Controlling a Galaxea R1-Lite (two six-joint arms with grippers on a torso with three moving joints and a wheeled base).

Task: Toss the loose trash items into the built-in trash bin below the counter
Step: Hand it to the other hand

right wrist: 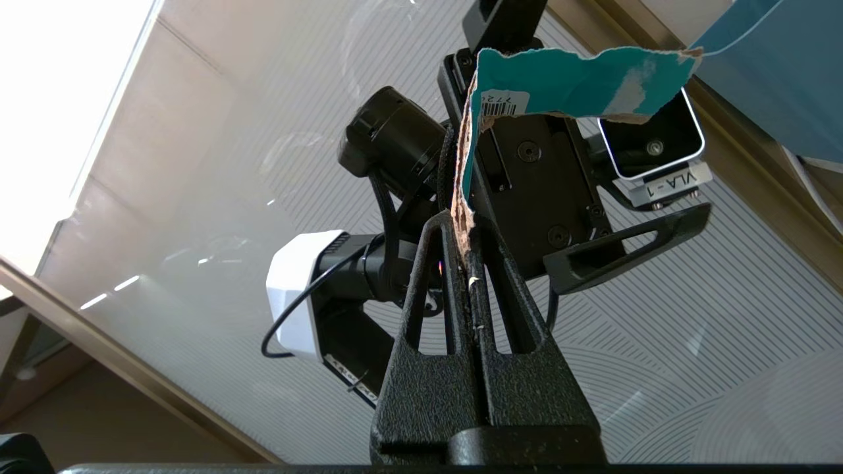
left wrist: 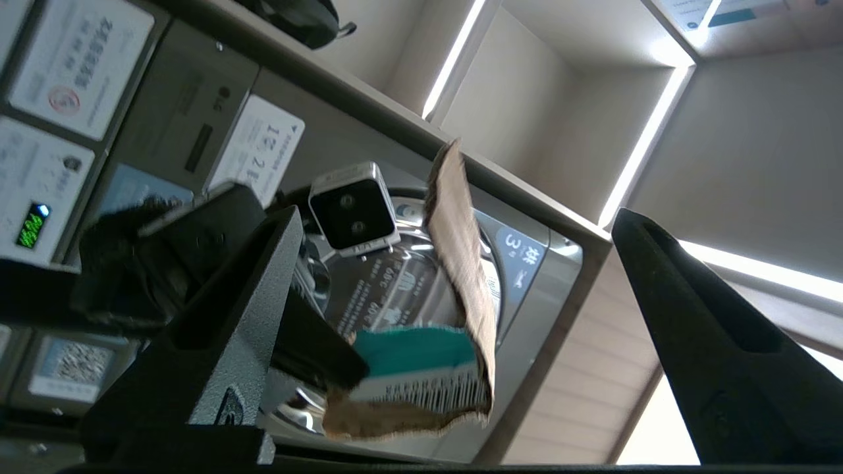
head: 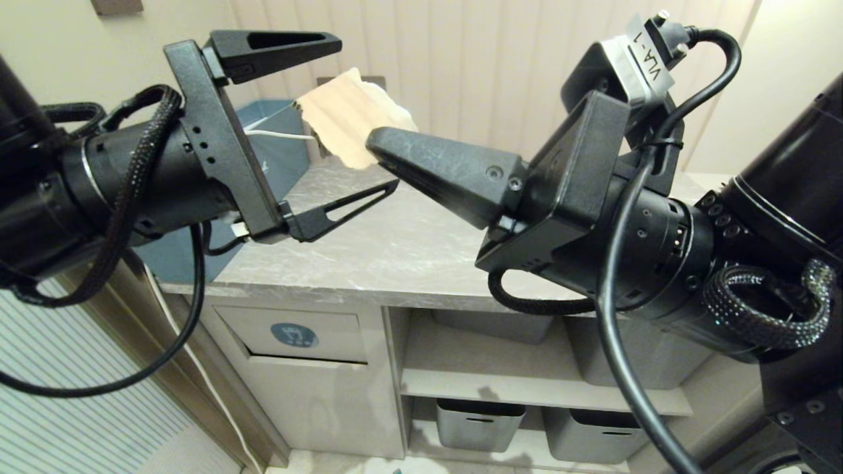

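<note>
Right claw [head: 379,141]: clamped on the scrap, fingers pressed together with the torn cardboard edge pinched between them, raised above the table.
Scrap [head: 352,115]: a torn piece of tan cardboard with turquoise paper and a barcode label on one face; it sticks up from the right claw's tips, in the air over the table, and lies between the two fingers of the left claw without touching either that can be seen.
Left claw [head: 365,115]: spread wide, one finger above the scrap and one below, pointing toward the right claw.
Table [head: 395,243]: grey marble-patterned slab with white veining, below both claws.
Trash bin [head: 293,336]: beige flap with a round blue sticker, set in the cabinet under the table's left end, well below the scrap.
Blue box [head: 280,145]: stands on the table behind the left claw.
Grey tubs [head: 477,421]: on the open shelves to the right of the bin.
</note>
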